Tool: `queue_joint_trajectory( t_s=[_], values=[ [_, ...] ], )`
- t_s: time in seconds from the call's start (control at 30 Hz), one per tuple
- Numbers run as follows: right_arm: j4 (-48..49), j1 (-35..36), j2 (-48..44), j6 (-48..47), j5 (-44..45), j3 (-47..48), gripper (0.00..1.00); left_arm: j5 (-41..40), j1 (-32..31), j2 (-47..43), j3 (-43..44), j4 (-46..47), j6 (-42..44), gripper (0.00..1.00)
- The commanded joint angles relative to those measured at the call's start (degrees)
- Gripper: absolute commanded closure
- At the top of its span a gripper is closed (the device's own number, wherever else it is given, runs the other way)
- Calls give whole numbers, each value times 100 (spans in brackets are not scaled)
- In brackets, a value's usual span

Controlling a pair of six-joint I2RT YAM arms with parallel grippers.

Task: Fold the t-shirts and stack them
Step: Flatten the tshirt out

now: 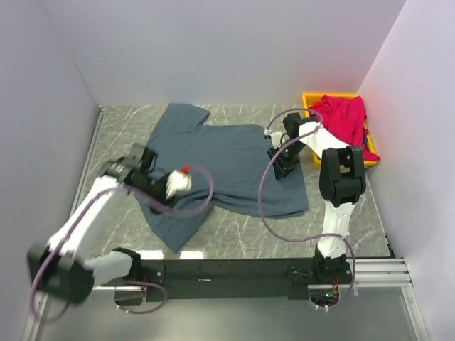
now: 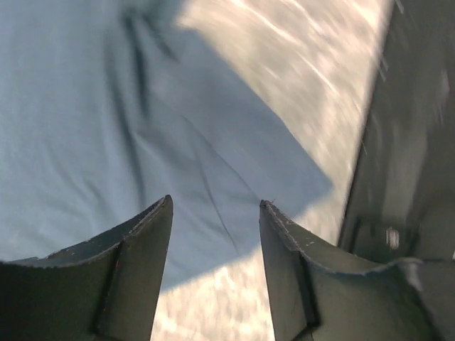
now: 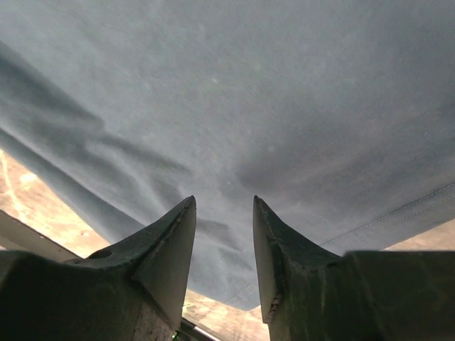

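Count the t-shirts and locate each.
2. Slate blue-grey cloth t-shirt spread on the table; crimson cloth t-shirt heaped in the yellow plastic bin, possibly hiding others.

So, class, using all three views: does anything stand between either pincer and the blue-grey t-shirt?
Nothing visible does. The left pincer and the right pincer both stand open right over the blue-grey t-shirt, and its bare cloth and some of the table show in the gap of each.

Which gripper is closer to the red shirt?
Right. The right gripper hangs over the blue-grey shirt, just left of the yellow bin holding the red shirt; the left gripper is far across, at its other side.
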Motion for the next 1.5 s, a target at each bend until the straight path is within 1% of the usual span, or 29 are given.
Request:
queue_joint_trajectory(
  t_s=[0.0, 0.03, 0.1, 0.2, 0.33, 0.57, 0.67, 0.77, 0.8, 0.87, 0.9, 0.97, 1.0, 1.03, 1.07, 1.13, 1.17, 1.23, 1.27, 1.37, 1.4, 1.43, 1.47],
  values=[
    [110, -22, -30, 113, 280, -107, 56, 310, -36, 1113, 583, 1167, -1962, 42],
    [189, -31, -3, 157, 324, -107, 57, 258, -71, 1283, 646, 1379, -2329, 41],
    [216, -40, 145, 279, 394, -11, 59, 213, -212, 1747, 786, 1705, -2535, 42],
    [268, -40, 374, 385, 438, 226, 61, 353, -423, 2188, 814, 1882, -2720, 40],
    [216, -40, 647, 491, 403, 656, 62, 301, -678, 2479, 647, 2242, -2755, 34],
    [348, -40, 1025, 597, 386, 903, 64, 56, -985, 2857, 401, 2840, -2773, 34],
    [225, -40, 1236, 614, 350, 1184, 64, -85, -1108, 3059, 348, 2841, -2641, 36],
    [216, -40, 1315, 685, 473, 1377, 64, -138, -1249, 3112, 286, 2823, -2536, 40],
    [172, -40, 1359, 693, 491, 1422, 64, -234, -1293, 3121, 269, 2736, -2457, 49],
    [137, -40, 1403, 693, 474, 1510, 65, -296, -1433, 3130, 286, 2595, -2360, 61],
    [111, -40, 1412, 702, 474, 1519, 65, -314, -1477, 3121, 303, 2481, -2246, 72],
    [110, -40, 1412, 702, 482, 1528, 65, -297, -1713, 3043, 339, 2078, -2088, 84],
    [110, -40, 1412, 702, 508, 1536, 65, -305, -1811, 3007, 356, 1945, -1948, 94],
    [110, -40, 1421, 711, 517, 1545, 65, -279, -1934, 2946, 365, 1648, -1877, 98],
    [93, -40, 1421, 711, 526, 1545, 65, -262, -2213, 2815, 374, 1541, -1841, 99],
    [110, -40, 1412, 711, 553, 1545, 65, -174, -2540, 2665, 356, 1312, -1718, 99],
    [93, -40, 1412, 711, 561, 1554, 65, -165, -2933, 2586, 356, 1172, -1701, 99],
    [84, -40, 1412, 711, 561, 1554, 65, -173, -3330, 2576, 356, 1039, -1700, 100],
    [84, -40, 1395, 711, 561, 1563, 65, -191, -3672, 2602, 356, 978, -1726, 99],
    [58, -40, 1386, 702, 553, 1554, 65, -69, -3938, 2612, 461, 951, -1823, 99],
    [40, -40, 1368, 694, 535, 1554, 65, -77, -3904, 2577, 488, 1029, -2076, 94],
    [40, -40, 1351, 693, 535, 1528, 65, -68, -3825, 2515, 497, 1091, -2148, 86],
    [40, -40, 1307, 693, 526, 1502, 65, -77, -3537, 2384, 497, 1161, -2201, 75]
  ],
)
